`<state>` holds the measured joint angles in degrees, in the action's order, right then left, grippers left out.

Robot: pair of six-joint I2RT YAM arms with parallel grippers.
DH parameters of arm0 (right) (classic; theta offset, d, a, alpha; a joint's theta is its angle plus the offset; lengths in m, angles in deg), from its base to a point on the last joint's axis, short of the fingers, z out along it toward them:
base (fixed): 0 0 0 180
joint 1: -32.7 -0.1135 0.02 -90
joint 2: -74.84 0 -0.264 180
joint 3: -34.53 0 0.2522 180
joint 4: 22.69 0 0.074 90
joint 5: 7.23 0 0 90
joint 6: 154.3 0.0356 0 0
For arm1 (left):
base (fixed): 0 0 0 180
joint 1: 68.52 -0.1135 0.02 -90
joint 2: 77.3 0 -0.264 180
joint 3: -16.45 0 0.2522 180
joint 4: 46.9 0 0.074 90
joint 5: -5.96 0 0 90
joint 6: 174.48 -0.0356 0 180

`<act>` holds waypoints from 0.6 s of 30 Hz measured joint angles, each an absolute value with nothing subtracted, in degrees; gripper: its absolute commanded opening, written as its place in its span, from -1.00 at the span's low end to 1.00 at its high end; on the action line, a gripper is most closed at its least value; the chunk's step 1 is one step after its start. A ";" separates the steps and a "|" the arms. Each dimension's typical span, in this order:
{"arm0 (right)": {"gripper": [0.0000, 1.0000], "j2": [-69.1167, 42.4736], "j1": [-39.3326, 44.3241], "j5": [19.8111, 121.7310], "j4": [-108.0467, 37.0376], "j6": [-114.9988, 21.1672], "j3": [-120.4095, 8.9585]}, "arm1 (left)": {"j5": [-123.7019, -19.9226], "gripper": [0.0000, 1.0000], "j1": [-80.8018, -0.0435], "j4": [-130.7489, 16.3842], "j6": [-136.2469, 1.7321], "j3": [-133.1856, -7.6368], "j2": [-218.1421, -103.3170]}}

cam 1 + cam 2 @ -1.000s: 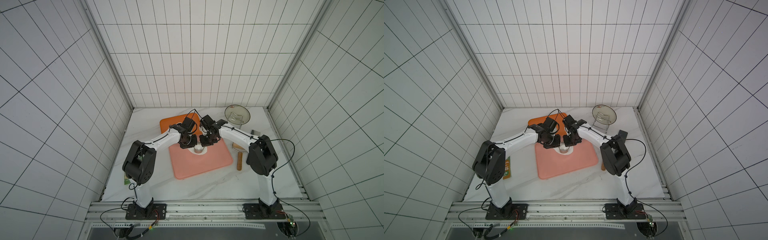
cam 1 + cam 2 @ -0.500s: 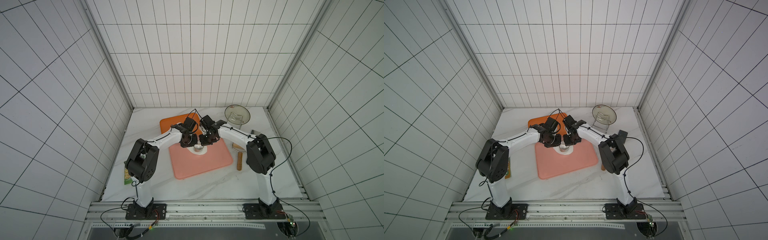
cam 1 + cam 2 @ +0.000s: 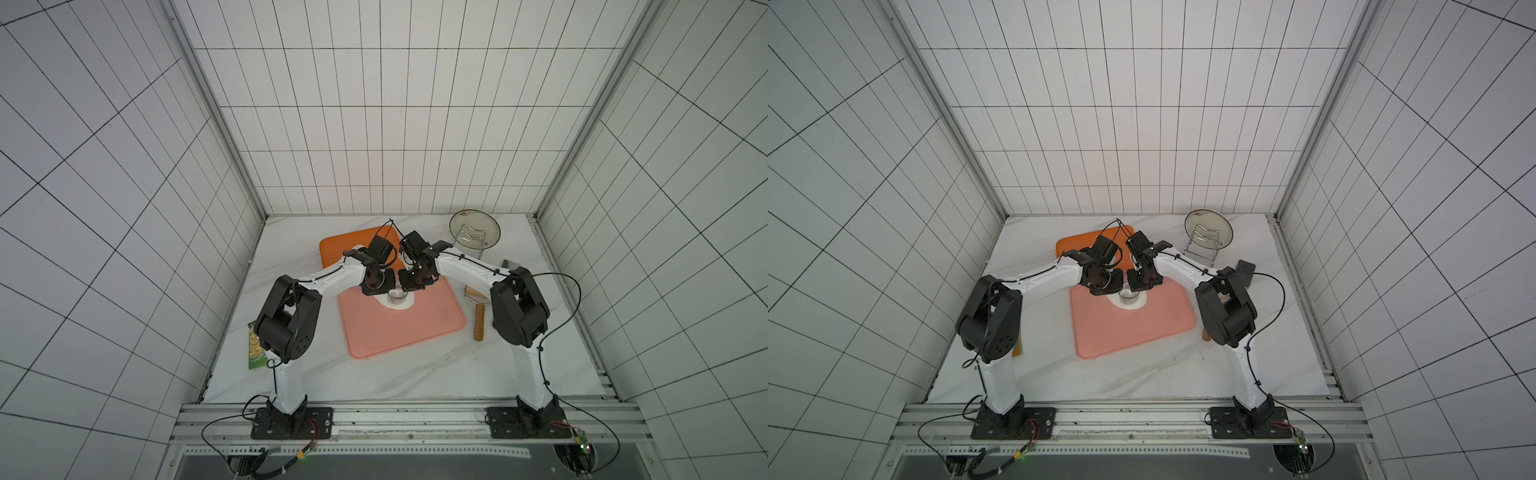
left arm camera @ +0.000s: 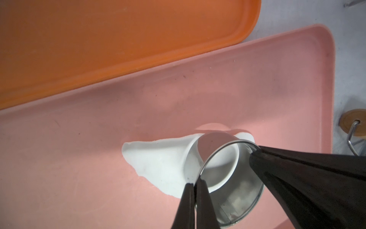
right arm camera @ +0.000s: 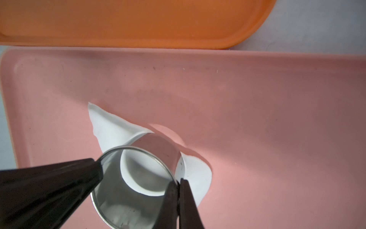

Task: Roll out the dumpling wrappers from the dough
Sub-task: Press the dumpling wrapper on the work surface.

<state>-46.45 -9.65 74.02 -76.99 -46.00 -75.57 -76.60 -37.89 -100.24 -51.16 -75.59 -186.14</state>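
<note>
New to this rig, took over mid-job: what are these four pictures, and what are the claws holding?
Two white-and-black robot arms face a marbled white table. Two pictures look down from two overhead cameras; the other two come from a camera on each arm's wrist. On the table lie a pink mat, an orange tray behind it, a wooden rolling pin and a round plate at the back. An irregular sheet of white dough lies on the mat. The left gripper and right gripper are each shut on the rim of a steel ring cutter standing on that dough.
</note>
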 measured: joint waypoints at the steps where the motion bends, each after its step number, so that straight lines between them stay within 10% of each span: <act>1: -1.00 -46.47 -9.65 73.97 -76.99 -45.91 -75.57 | -76.60 -1.00 -37.89 -100.17 -51.16 -75.46 -186.14; 18: -1.00 -46.50 -9.67 73.25 -76.97 -44.51 -75.55 | -76.42 -1.00 -38.15 -99.17 -51.13 -74.58 -186.12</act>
